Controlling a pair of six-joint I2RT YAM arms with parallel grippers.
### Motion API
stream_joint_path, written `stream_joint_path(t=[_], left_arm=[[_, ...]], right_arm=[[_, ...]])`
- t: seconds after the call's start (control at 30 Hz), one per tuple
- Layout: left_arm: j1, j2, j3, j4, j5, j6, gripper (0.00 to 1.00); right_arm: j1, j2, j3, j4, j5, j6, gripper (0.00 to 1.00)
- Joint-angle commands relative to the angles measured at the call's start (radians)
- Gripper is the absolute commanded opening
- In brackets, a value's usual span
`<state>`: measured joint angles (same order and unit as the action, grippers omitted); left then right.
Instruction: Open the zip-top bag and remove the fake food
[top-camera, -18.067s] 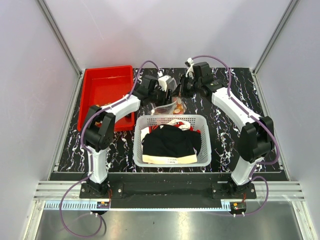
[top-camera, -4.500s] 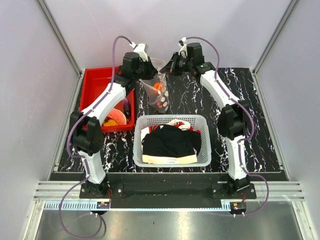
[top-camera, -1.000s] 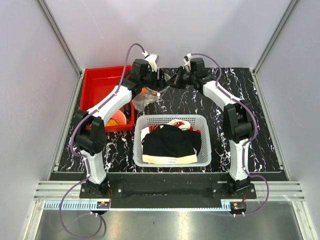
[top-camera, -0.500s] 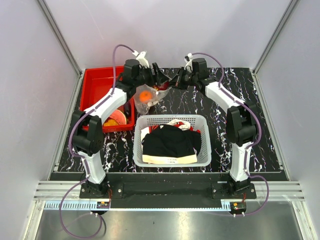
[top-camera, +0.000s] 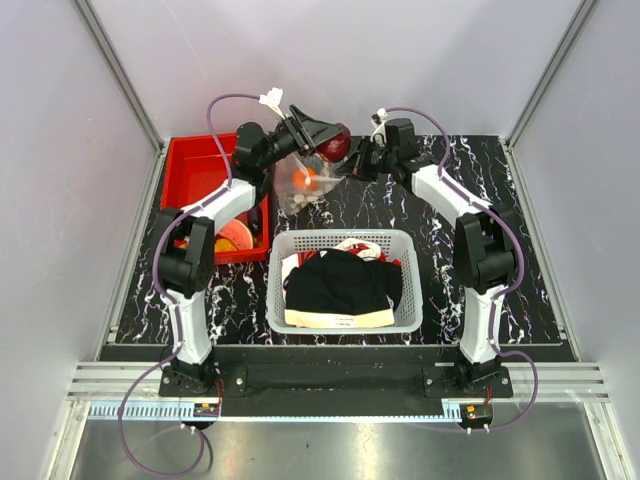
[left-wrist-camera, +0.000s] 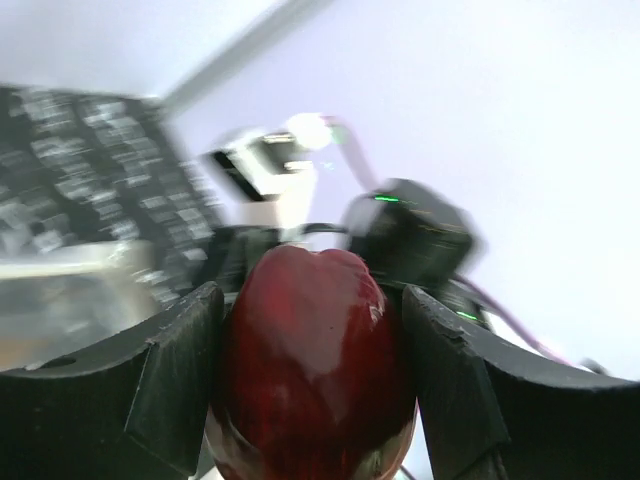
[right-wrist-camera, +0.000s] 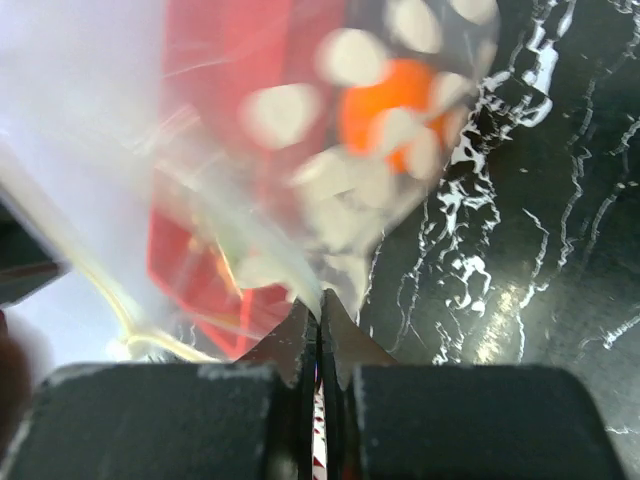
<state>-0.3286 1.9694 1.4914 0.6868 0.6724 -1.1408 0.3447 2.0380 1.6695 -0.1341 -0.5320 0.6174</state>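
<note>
1. Left gripper (left-wrist-camera: 308, 300), upper centre of the overhead frame: jaws clamped on the dark red fruit (left-wrist-camera: 312, 385), raised above the counter (top-camera: 400, 215).
2. Right gripper (right-wrist-camera: 320, 335): jaws pinched tight on a fold of the zip-top bag (top-camera: 298, 192).
3. The bag lies between the grippers, just right of the red bin (top-camera: 200, 170) and above the white basket (top-camera: 345, 237).
4. Inside it are an orange fruit (right-wrist-camera: 392, 100) and pale discs (right-wrist-camera: 282, 112), blurred.

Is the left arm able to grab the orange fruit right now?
Probably not yet: the left gripper is shut on the dark red fruit, so it has no free grip. The orange fruit lies inside the zip-top bag.
</note>
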Motion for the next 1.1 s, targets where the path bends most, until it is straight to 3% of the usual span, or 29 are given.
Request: stream_joint_path(t=[0.0, 0.17, 0.23, 0.3, 0.4, 0.53, 0.57, 0.6, 0.63, 0.67, 0.7, 0.73, 0.77, 0.83, 0.97, 1.07], left_arm=[[0.013, 0.037, 0.007, 0.627, 0.150, -0.358, 0.00], [0.023, 0.105, 0.032, 0.940, 0.147, -0.638, 0.00], [0.039, 0.077, -0.005, 0.944, 0.165, -0.631, 0.00], [0.074, -0.019, -0.121, 0.903, 0.179, -0.514, 0.00], [0.140, -0.133, -0.249, 0.702, 0.219, -0.310, 0.00], [0.229, -0.234, -0.365, 0.223, 0.196, -0.012, 0.00], [0.243, -0.256, -0.382, 0.121, 0.166, 0.060, 0.00], [0.264, -0.289, -0.379, 0.000, 0.132, 0.234, 0.00], [0.267, -0.309, -0.369, -0.268, 0.083, 0.333, 0.00], [0.269, -0.322, -0.334, -0.405, -0.060, 0.425, 0.00], [0.267, -0.328, -0.320, -0.509, -0.132, 0.555, 0.00], [0.269, -0.331, -0.312, -0.632, -0.193, 0.585, 0.00], [0.273, -0.328, -0.298, -0.680, -0.324, 0.602, 0.00], [0.272, -0.304, -0.269, -0.800, -0.428, 0.670, 0.00], [0.270, -0.261, -0.224, -0.872, -0.659, 0.707, 0.02], [0.270, -0.212, -0.191, -0.900, -0.766, 0.719, 0.17]], right_arm=[[-0.030, -0.033, 0.053, -0.036, 0.037, -0.016, 0.00], [-0.062, -0.032, 0.062, -0.041, 0.027, -0.021, 0.00], [-0.070, -0.038, 0.061, -0.042, 0.024, -0.022, 0.00], [-0.070, -0.042, 0.055, -0.045, 0.021, -0.027, 0.00], [-0.070, -0.050, 0.049, -0.045, 0.006, -0.025, 0.00], [-0.070, -0.050, 0.050, -0.045, -0.016, -0.021, 0.00], [-0.070, -0.048, 0.052, -0.044, -0.019, -0.019, 0.00], [-0.070, -0.048, 0.052, -0.044, -0.020, -0.018, 0.00], [-0.070, -0.048, 0.052, -0.044, -0.020, -0.015, 0.00], [-0.069, -0.050, 0.052, -0.041, -0.020, -0.015, 0.00], [-0.070, -0.050, 0.052, -0.041, -0.022, -0.016, 0.00], [-0.070, -0.052, 0.052, -0.041, -0.022, -0.015, 0.00], [-0.069, -0.050, 0.052, -0.042, -0.022, -0.015, 0.00], [-0.069, -0.048, 0.053, -0.041, -0.023, -0.015, 0.00], [-0.070, -0.047, 0.052, -0.039, -0.028, -0.011, 0.00], [-0.069, -0.052, 0.050, -0.041, -0.029, -0.010, 0.00]])
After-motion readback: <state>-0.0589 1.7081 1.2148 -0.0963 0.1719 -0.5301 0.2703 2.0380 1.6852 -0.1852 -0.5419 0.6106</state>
